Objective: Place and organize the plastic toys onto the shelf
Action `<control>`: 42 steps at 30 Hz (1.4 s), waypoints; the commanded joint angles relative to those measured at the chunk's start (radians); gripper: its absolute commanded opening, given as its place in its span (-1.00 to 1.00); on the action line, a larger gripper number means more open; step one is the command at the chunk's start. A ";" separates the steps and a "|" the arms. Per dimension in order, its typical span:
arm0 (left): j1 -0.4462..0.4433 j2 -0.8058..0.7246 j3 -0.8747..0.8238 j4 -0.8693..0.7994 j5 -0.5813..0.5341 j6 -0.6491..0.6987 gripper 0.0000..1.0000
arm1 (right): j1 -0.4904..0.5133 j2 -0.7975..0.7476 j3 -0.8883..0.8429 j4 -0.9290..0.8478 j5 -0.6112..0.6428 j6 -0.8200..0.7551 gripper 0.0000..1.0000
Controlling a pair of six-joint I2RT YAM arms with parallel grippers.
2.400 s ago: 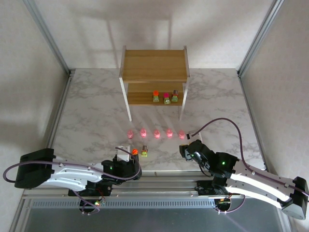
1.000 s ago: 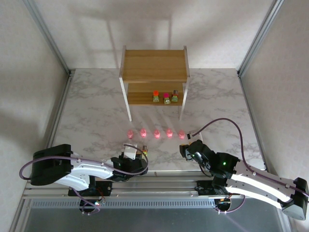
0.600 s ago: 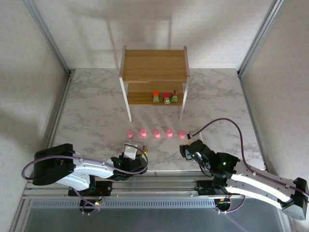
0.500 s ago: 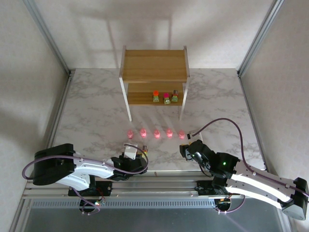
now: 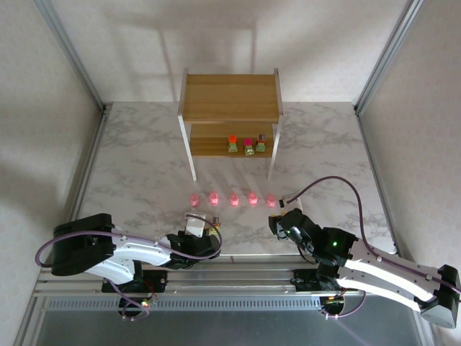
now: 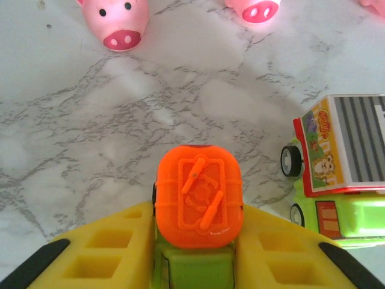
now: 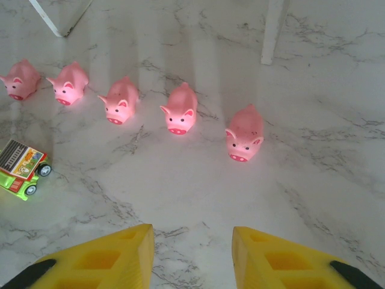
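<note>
Left end effector [image 6: 195,241] pinching orange-topped truck [image 6: 198,201], striped truck [image 6: 337,168] beside, right end effector [image 7: 192,235] spread, pigs [image 7: 180,111] ahead

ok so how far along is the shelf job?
Done: three green-based trucks stand on the lower tier of the shelf. In hand: the left gripper is shut on an orange-topped truck. Left: the striped-roof truck beside it and five pink pigs in a row on the table. The right gripper is open and holds nothing. Roughly a third through.
</note>
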 commanded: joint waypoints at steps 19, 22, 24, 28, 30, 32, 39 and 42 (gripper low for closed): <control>0.304 -0.065 0.390 -0.137 0.034 0.376 -0.57 | 0.005 -0.106 -0.061 -0.009 0.015 0.003 -0.22; 0.353 -0.018 0.477 -0.108 0.055 0.446 -0.57 | 0.006 -0.103 -0.062 -0.004 0.016 0.002 -0.22; 0.377 0.018 0.535 -0.091 0.060 0.489 -0.57 | 0.006 -0.098 -0.060 -0.002 0.017 0.002 -0.22; 0.426 0.091 0.646 -0.063 0.086 0.539 -0.57 | 0.005 -0.098 -0.060 -0.001 0.018 0.002 -0.22; 0.450 0.115 0.682 -0.050 0.107 0.535 -0.57 | 0.006 -0.097 -0.062 0.000 0.017 0.003 -0.22; 0.462 0.136 0.710 -0.032 0.112 0.533 -0.56 | 0.006 -0.095 -0.062 0.001 0.017 0.003 -0.22; 0.488 0.224 0.829 -0.028 0.122 0.543 -0.56 | 0.006 -0.084 -0.060 0.006 0.015 0.001 -0.22; 0.504 0.244 0.853 -0.010 0.132 0.538 -0.56 | 0.005 -0.084 -0.060 0.006 0.014 0.000 -0.22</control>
